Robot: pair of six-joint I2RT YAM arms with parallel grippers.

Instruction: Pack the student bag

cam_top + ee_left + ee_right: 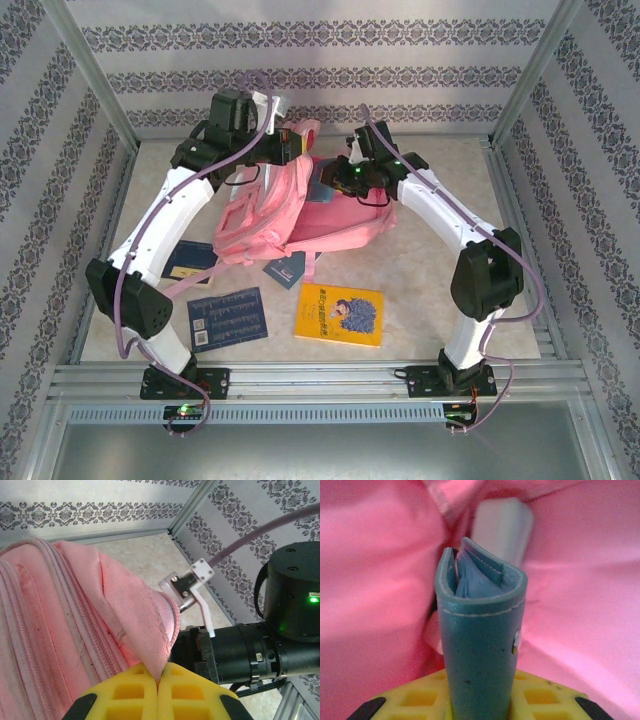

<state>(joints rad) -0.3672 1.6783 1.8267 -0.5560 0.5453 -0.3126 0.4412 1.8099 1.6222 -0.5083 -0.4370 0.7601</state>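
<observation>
The student bag (pixel 262 215) is a large pink backpack lying in the middle of the table, its top toward the back wall. My left gripper (pixel 159 677) is shut on a pink fabric flap at the bag's opening (pixel 150 630) and holds it lifted; from above that gripper (pixel 290 142) sits over the bag's far end. My right gripper (pixel 480 692) is shut on a teal stitched case (pixel 480 645), standing upright between the yellow fingers. Pink bag lining (pixel 375 590) surrounds the case. A pale grey object (pixel 502 527) lies behind it inside the bag.
A yellow book (pixel 340 314) and a dark blue book (pixel 228 318) lie near the front. Another blue book (pixel 190 262) lies under the left arm. A small blue book (pixel 285 268) pokes out from under the bag. Patterned walls and metal posts enclose the table.
</observation>
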